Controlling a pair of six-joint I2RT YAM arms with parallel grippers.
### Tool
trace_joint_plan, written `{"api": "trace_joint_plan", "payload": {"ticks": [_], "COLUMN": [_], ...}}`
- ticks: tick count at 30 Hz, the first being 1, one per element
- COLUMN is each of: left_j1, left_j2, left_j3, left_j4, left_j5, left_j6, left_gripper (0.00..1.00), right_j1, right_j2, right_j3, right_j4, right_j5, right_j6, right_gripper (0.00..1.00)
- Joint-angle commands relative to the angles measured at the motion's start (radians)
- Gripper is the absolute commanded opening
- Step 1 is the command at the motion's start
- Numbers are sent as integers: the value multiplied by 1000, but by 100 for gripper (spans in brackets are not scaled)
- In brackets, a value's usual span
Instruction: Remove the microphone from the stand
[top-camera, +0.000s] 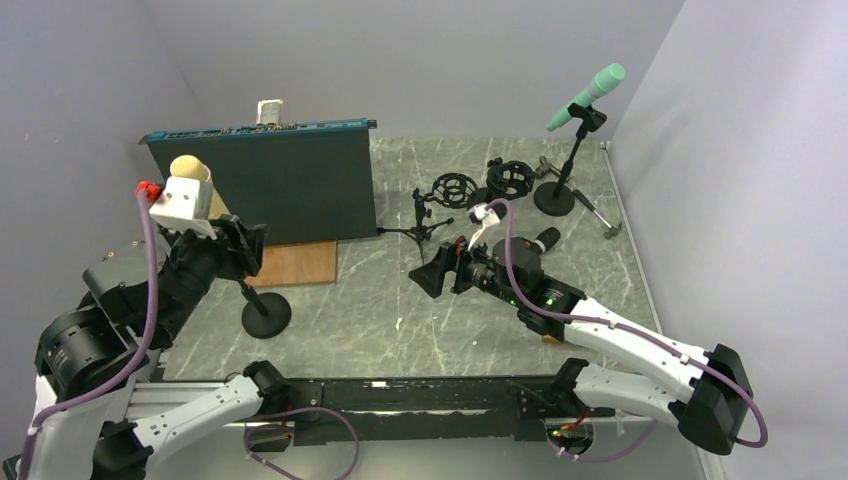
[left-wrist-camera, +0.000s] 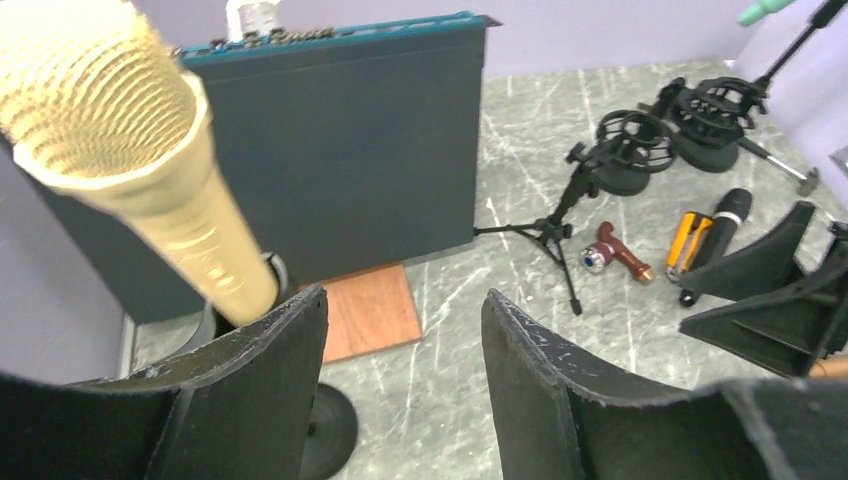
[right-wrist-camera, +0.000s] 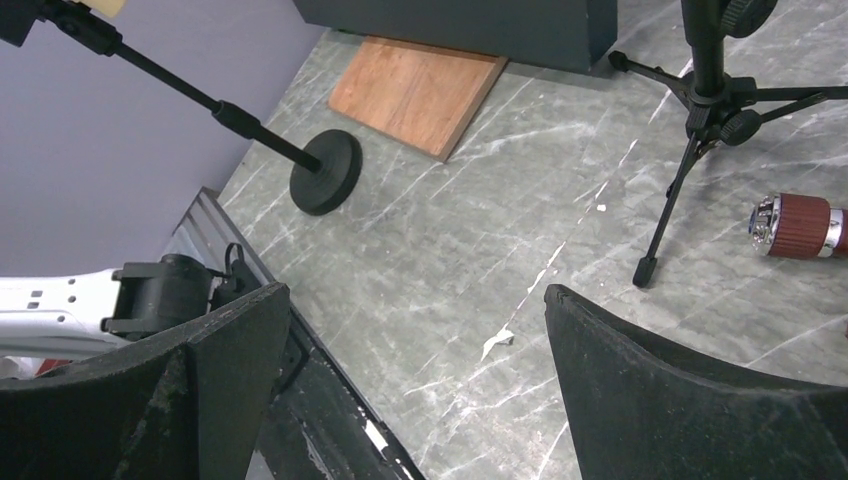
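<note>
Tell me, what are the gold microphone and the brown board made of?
The gold microphone looks like metal, or maybe painted plastic: it has a soft sheen and a woven mesh head. The brown board looks like wood: reddish, matte, with faint grain.

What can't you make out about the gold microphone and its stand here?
- Clip holding the gold microphone: behind a finger of the left hand in the left wrist view, behind the hand's black fingers in the top view.
- Microphone's head: cut off by the top and left edges of the left wrist view.
- Right wrist view: only a sliver of it at the top edge, above the stand.
</note>
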Motion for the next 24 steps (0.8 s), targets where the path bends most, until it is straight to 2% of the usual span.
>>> {"api": "trace_joint_plan", "payload": {"ticks": [1,5,9,13,15,17,21,24], "left_j1": [-2,-1,-2,12,65,164,351,377], "left_j2": [-18,-34,-45,-23,-33,-40,42,60], "left_j3": [-9,-81,-188,-250,-326,-384,-328,-350], "left_j4": [-100,-79,82,203,404,525,412,456], "left_j5": [-150,-481,-632,-769,-732,-617,-441,-356], "left_j6": [-38,-131,-84,-51,96,122,-28,-13], "left_gripper": [61,59,68,71,74,73,67,55], "right_j1": [2,1,1,1,1,1,1,1], "right_j2": [-5,-15,-21,-52,-66,-75,-83,-100], "right_j3": [40,25,24,-8,-25,-33,-33,-49], "right_j4": [70,76,61,60,62,63,47,48], "right_j5": [-16,-3,0,19,30,32,33,40], "right_j6": [12,16,23,35,43,49,54,59], "right_gripper": [100,100,100,100,100,100,100,100]}}
